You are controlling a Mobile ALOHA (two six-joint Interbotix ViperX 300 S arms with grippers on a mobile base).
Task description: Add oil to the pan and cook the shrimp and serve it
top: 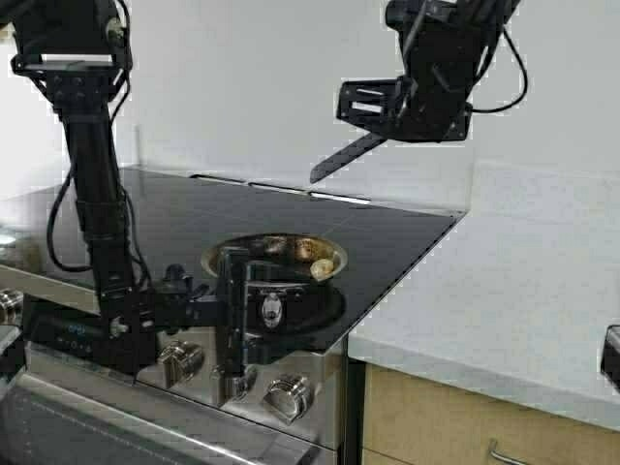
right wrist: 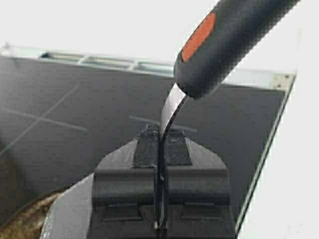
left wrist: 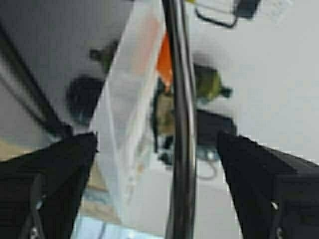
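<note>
The shrimp already lies in the pan at the frame's centre, not yet held by the left end effector, while the right end effector, upper right, grasps a spatula; serving remains.

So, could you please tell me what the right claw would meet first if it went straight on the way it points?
Probably the white wall behind the black glass cooktop, though depth is unclear; the right claw stands raised above the cooktop.
</note>
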